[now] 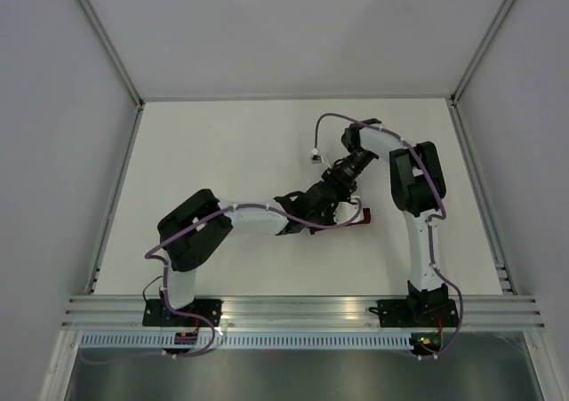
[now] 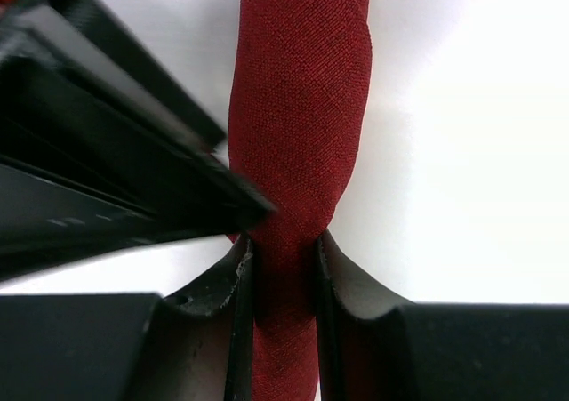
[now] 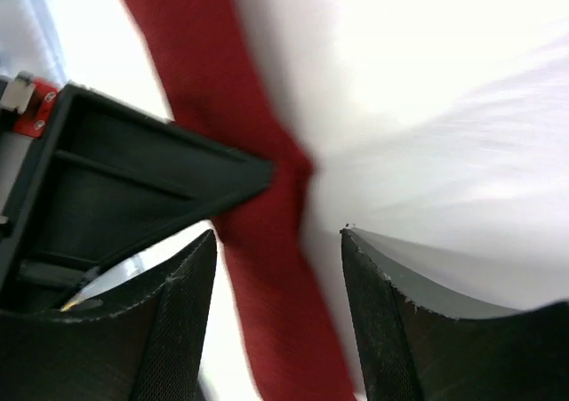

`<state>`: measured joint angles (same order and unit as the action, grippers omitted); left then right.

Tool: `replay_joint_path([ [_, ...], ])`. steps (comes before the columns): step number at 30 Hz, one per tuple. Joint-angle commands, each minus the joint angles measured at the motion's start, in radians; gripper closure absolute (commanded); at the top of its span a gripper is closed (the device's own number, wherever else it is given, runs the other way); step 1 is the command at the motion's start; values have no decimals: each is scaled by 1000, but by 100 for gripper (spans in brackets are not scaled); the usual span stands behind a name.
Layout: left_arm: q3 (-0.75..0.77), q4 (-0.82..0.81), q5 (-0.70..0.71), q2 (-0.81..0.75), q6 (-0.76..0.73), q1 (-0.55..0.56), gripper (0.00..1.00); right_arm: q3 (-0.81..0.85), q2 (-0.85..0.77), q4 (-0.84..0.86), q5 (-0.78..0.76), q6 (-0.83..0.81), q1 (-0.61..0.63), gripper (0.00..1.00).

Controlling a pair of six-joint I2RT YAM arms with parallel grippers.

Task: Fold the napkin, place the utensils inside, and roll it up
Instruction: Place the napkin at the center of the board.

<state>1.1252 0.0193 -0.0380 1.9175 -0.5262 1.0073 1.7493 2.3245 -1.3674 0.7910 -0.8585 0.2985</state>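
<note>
You are looking nearly done. The napkin (image 2: pixel 298 108) is lying on the white table (image 2: pixel 462 152) as a tight red roll. Your left gripper (image 2: pixel 283 257) is squeezing it. Your right gripper (image 3: pixel 277 241) is standing open around it. The fork is not showing, so it may be hiding inside.

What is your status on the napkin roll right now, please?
Left gripper shut on rolled napkin. Right gripper open, straddling the roll. Utensils out of sight. Both grippers crowded close together; nothing else in the way.
</note>
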Motion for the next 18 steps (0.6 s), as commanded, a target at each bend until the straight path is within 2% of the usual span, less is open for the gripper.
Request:
replay_joint_path([
  [1, 10, 129, -7, 84, 112, -13, 86, 10, -72, 264, -93, 94, -64, 35],
  [5, 53, 157, 7, 118, 196, -30, 86, 3, -126, 400, -90, 232, -139, 36],
  [9, 91, 185, 58, 147, 294, -35, 85, -14, -174, 467, -96, 354, -232, 36],
  [18, 263, 306, 130, 230, 587, -35, 84, -128, -293, 534, -236, 530, -277, 38],
])
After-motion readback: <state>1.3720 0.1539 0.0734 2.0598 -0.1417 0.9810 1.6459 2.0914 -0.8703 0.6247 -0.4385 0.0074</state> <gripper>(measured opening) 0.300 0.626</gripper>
